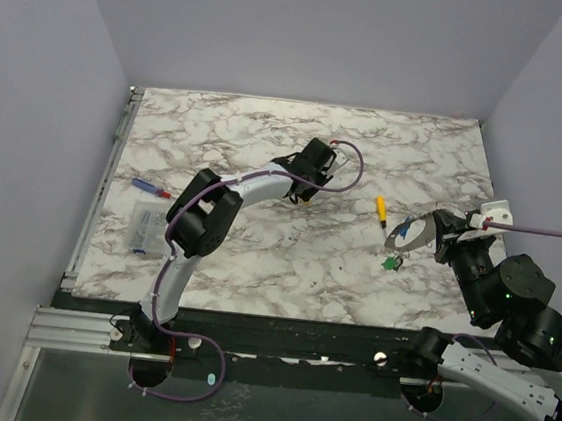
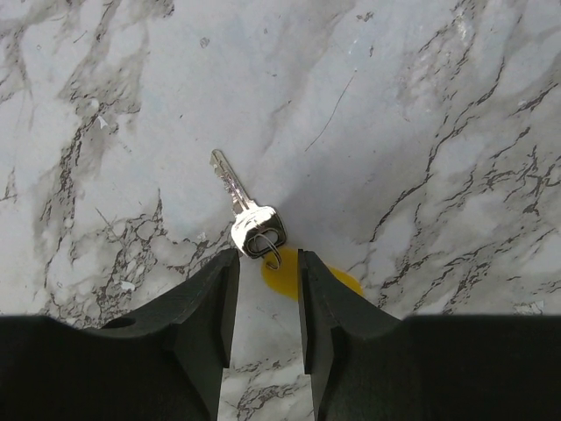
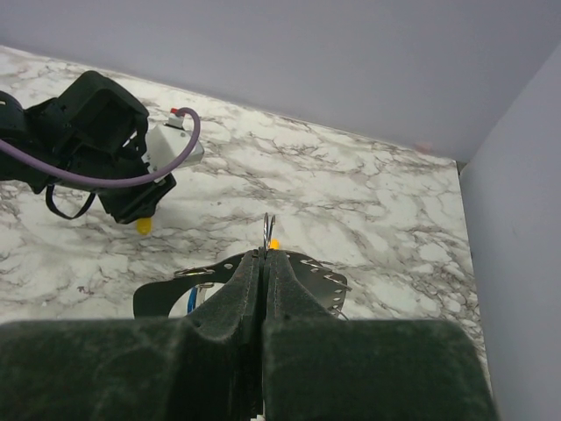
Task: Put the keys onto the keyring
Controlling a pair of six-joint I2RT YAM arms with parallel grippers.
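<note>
silver key (image 2: 254,230) – left wrist only | keyring (image 3: 266,230) – pinched, right tool (image 3: 265,260)

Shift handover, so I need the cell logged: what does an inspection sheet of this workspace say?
Surface: marble table, no spills seen.
Job's things: keyring in right gripper; yellow key, green key loose nearby; silver key before left gripper.
Clutter: stick, packet at left.
Grippers: left open; right shut on keyring.
Cables: purple cable off each wrist.
Surroundings: lilac walls, metal rail.
</note>
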